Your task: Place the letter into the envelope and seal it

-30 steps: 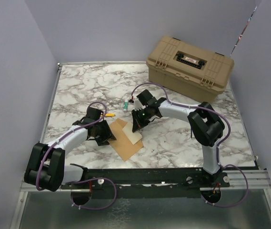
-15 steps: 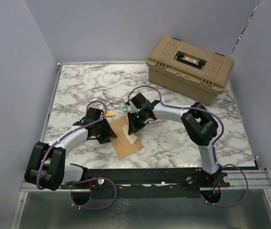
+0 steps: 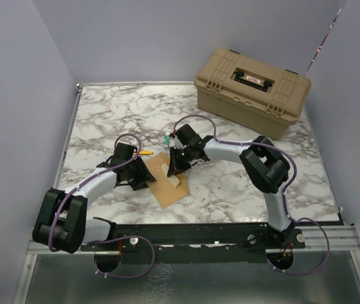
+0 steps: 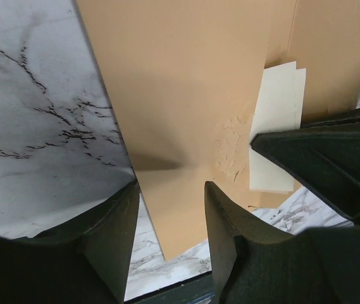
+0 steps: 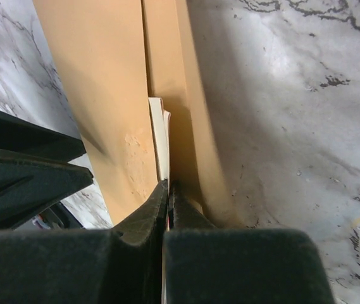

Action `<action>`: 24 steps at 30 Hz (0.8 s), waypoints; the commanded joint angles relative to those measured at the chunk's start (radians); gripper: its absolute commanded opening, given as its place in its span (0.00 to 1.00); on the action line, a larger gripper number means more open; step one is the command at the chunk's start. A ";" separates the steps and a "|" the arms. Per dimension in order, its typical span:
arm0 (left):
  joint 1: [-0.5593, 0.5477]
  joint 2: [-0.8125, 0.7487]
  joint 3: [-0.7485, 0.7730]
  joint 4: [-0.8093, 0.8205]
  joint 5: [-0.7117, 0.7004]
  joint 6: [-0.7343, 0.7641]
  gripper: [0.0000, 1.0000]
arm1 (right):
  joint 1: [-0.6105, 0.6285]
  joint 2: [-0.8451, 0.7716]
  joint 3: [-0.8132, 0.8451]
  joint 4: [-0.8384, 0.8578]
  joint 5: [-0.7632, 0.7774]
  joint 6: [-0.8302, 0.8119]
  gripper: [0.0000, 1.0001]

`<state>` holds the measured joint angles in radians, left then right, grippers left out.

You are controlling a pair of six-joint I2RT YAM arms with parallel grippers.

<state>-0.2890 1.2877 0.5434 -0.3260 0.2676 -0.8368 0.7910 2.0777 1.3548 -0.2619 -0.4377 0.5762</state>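
The kraft-brown envelope (image 3: 167,188) lies flat on the marble table between the two arms. It fills the left wrist view (image 4: 180,95) and shows in the right wrist view (image 5: 104,82). The pale letter (image 3: 172,177) sticks partly out of the envelope's opening (image 4: 276,126), (image 5: 159,136). My right gripper (image 3: 174,166) is shut on the letter's near edge (image 5: 169,185), with its dark fingers (image 4: 319,164) at the opening. My left gripper (image 3: 143,179) is open, its jaws spread low over the envelope's left edge (image 4: 170,190).
A tan hard case (image 3: 252,82) stands at the back right. A small green item (image 3: 166,139) and a yellow one (image 3: 145,152) lie just behind the envelope. The black front rail (image 3: 198,233) runs along the table's near edge.
My right gripper has moved left with the letter, and less of the letter shows outside the envelope. The left arm has barely moved.
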 commanded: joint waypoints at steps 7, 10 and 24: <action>0.001 0.034 -0.050 -0.028 -0.078 0.016 0.48 | 0.008 -0.088 0.022 -0.071 0.072 -0.028 0.38; -0.001 0.033 -0.052 -0.028 -0.082 0.012 0.48 | 0.008 -0.096 0.042 -0.129 0.115 -0.035 0.51; 0.001 0.060 -0.051 0.017 -0.044 0.000 0.46 | 0.032 -0.061 0.138 -0.338 0.247 -0.083 0.71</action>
<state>-0.2890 1.2984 0.5381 -0.2840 0.2756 -0.8532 0.8017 2.0121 1.4532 -0.5179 -0.2798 0.5247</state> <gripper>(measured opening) 0.474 0.713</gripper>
